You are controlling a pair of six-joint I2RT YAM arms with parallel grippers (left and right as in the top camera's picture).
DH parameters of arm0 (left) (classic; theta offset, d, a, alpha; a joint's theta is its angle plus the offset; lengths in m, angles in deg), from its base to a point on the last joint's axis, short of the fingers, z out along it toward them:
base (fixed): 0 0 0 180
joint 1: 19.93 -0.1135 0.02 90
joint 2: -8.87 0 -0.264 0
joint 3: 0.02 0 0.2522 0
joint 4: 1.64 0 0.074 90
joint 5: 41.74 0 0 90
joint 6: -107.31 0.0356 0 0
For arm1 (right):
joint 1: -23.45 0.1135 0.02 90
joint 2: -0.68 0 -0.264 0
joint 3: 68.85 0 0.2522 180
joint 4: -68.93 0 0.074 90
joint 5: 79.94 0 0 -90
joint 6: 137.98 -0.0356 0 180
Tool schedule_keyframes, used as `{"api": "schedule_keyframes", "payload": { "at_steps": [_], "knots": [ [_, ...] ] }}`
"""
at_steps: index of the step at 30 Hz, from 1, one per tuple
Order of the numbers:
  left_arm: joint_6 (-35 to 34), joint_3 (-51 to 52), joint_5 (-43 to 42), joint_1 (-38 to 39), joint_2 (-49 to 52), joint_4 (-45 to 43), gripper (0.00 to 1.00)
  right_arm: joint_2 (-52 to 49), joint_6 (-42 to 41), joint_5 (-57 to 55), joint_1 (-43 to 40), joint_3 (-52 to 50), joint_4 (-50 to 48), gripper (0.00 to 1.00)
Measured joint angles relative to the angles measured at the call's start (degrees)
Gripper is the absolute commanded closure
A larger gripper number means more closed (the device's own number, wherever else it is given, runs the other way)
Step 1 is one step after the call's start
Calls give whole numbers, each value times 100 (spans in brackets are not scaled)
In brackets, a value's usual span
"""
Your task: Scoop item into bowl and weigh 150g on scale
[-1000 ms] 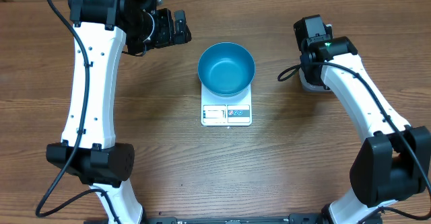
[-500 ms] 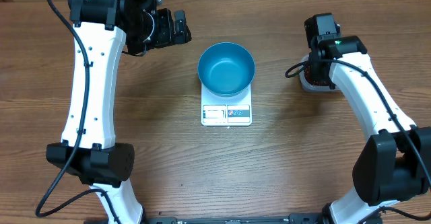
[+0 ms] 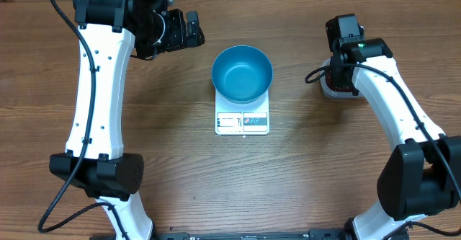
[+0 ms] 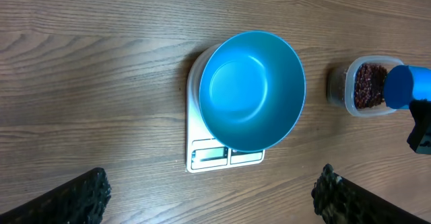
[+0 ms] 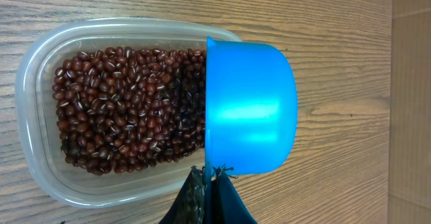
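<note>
Setting: a wooden counter seen from above, with a white and black robot arm at each side.
Scale: a small flat white square scale sits at the middle of the counter, its display and buttons on the edge nearest the robot. The display is too small to read.
Bowl: a round deep blue bowl stands upright on the scale and covers most of its top. Its smooth blue inside shows right down to the bottom.
Beans: small dark red-brown beans lie in a loose heap inside a clear plastic tub. The tub rests on the counter to the robot's right, well apart from the scale.
Scoop: a small blue scoop sits over one end of the tub, its flat rim facing the beans. Whether it touches them cannot be told.
Right tool: the right tool is pressed together, pinching the scoop by its handle.
Left tool: the left tool is spread wide and holds nothing. It hangs above the counter on the robot's left, near the far edge, pointed toward the bowl.
</note>
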Motion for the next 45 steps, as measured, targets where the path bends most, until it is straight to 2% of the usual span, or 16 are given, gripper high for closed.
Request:
{"api": "schedule_keyframes", "payload": {
  "at_steps": [10,14,17,18,23,29,37,45],
  "knots": [
    [-2,0,0,0,0,-2,0,0,0,-4,0,0,7,96],
    [-13,0,0,0,0,66,36,0,2,-2,0,0,11,96],
    [22,0,20,0,0,151,87,0,0,0,0,0,13,96],
    [20,0,20,0,0,175,96,0,0,0,0,0,17,96],
    [203,0,20,2,0,339,96,0,0,37,0,0,15,96],
    [1036,0,96,116,0,734,96,0,2,116,0,0,13,96],
    [1655,0,1296,1012,0,870,96,0,0,144,0,0,9,96],
    [2627,50,1698,1939,0,848,96,0,-2,144,0,0,-2,96]
  ]
}}
